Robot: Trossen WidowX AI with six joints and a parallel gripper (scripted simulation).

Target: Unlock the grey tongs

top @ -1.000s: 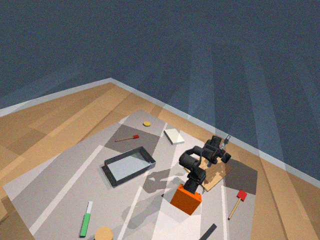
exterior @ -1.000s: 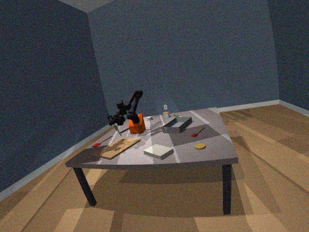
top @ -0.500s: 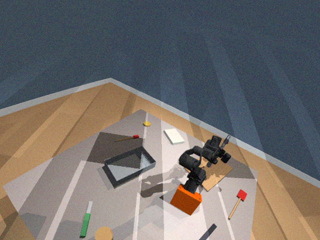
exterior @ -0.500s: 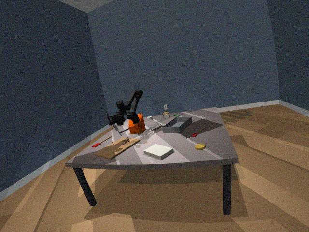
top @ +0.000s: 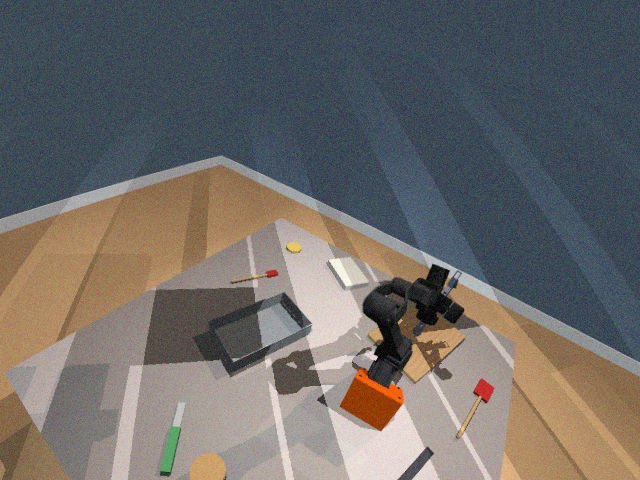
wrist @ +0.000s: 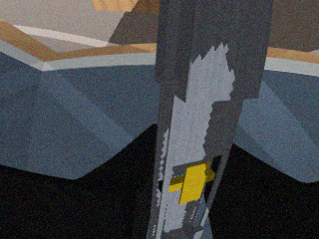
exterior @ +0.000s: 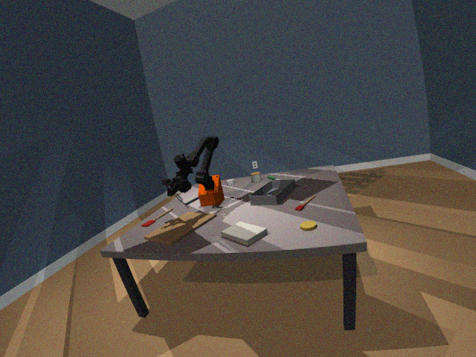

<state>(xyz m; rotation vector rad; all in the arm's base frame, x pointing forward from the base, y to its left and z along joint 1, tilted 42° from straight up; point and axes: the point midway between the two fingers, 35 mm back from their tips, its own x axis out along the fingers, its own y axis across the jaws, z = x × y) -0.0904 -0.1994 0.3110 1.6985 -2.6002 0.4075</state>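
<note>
A black robot arm on an orange base (top: 371,401) (exterior: 210,195) reaches over a wooden board (top: 436,356) (exterior: 180,227) on a grey counter (top: 170,382) (exterior: 326,215). Its gripper (top: 439,304) (exterior: 171,189) is closed around the grey tongs (top: 451,285) (exterior: 178,198) (wrist: 191,129), holding them in the air above the board's side of the counter. A yellow piece (wrist: 193,182) shows on the tongs in the wrist view. The roasting tin (top: 261,333) (exterior: 272,193) stands well apart from them. Whether the tongs are unlocked is unclear.

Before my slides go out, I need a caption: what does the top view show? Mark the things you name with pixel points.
Tool (top: 439,305) (wrist: 178,134) gripping grey tongs (top: 451,284) (wrist: 199,134) above the wooden board (top: 449,343).
</note>
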